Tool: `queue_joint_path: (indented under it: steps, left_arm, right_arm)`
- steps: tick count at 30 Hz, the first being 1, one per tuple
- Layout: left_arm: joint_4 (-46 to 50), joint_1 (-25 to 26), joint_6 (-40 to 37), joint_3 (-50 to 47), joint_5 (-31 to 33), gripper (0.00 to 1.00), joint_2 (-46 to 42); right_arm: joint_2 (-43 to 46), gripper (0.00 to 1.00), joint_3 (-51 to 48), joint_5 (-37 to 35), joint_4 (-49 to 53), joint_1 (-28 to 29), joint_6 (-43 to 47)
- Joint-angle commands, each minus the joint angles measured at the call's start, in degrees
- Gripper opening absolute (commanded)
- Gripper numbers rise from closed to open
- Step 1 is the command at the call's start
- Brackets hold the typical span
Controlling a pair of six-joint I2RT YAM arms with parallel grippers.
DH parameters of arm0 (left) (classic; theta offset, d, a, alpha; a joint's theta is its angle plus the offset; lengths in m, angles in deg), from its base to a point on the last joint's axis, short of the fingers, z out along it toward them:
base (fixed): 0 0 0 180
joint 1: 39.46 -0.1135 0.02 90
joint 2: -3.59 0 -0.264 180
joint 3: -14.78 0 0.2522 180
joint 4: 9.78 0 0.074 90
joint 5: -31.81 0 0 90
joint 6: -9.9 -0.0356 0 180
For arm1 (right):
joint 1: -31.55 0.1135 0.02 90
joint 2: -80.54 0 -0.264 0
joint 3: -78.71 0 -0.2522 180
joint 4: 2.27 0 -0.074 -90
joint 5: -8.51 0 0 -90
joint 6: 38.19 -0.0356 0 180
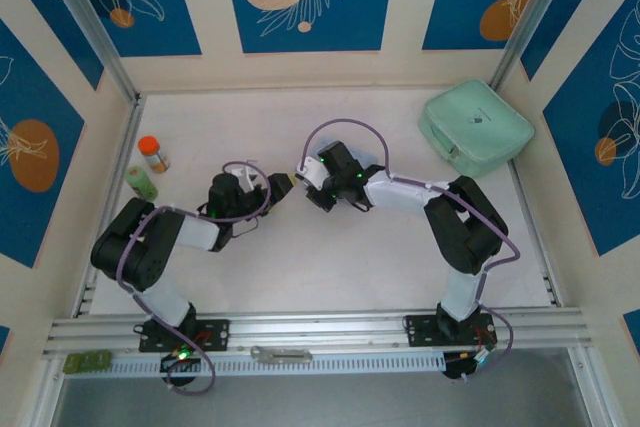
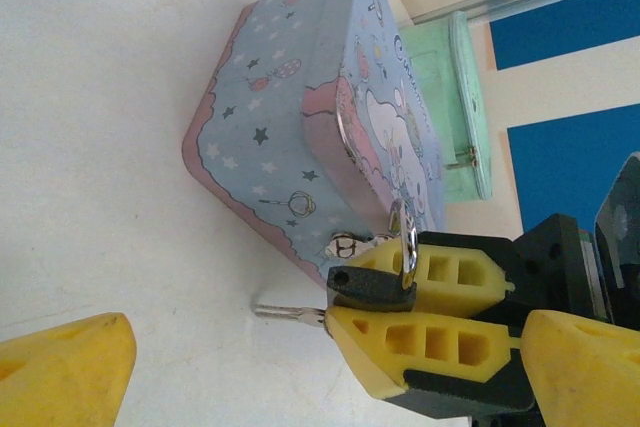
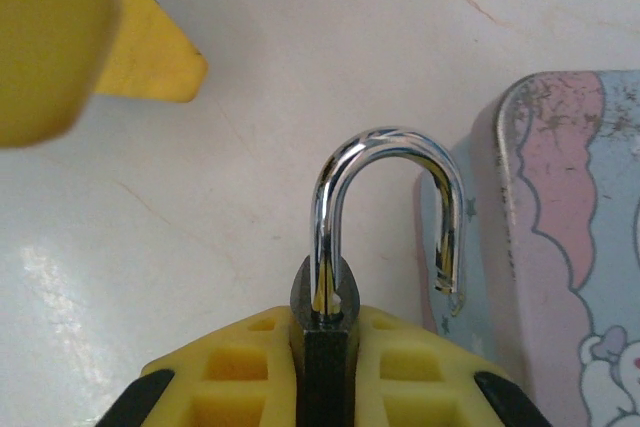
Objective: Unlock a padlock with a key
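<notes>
One leg of the shackle (image 3: pixel 385 142) stands free of the padlock (image 3: pixel 322 342), pinched in your right tool (image 2: pixel 342 292) just beside the tin (image 3: pixel 560 247), key (image 2: pixel 288 314) jutting at its body. Left tool (image 1: pixel 270 187) spread, empty. Judged unlocked; only set-down left.

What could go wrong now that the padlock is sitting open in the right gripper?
1. The shackle hangs open with its free end close to the tin; moving that way could snag it.
2. The key pokes out beside the padlock while the left gripper is open, so a bump might knock it loose.
3. The right gripper pinches only the padlock's narrow body, so it could twist.
</notes>
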Motion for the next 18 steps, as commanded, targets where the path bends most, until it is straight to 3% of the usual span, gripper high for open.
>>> queue_joint_path:
  steps: [1,6,10,14,18]
  left_arm:
    - [3.01,-0.26,-2.85,-0.33,1.85,1.0,-2.19]
    - [12.07,-0.61,-7.64,0.14,7.36,1.0,-8.11]
    - [25.37,-0.96,-13.95,2.3,14.63,1.0,-15.68]
    - [35.27,-0.96,-19.46,3.48,24.24,1.0,-23.68]
    - [36.89,-0.88,-21.77,2.69,28.15,1.0,-28.99]
  right_arm:
    - [1.0,0.0,1.68,4.41,-0.08,-0.1,-2.14]
    - [4.89,0.0,0.47,6.11,0.74,-0.15,-7.22]
    - [8.01,0.0,0.1,4.37,4.73,-0.29,-13.66]
    - [11.28,0.0,-0.67,-3.18,10.48,-0.24,-25.39]
    - [16.73,0.0,-3.26,-8.44,15.74,-0.69,-34.73]
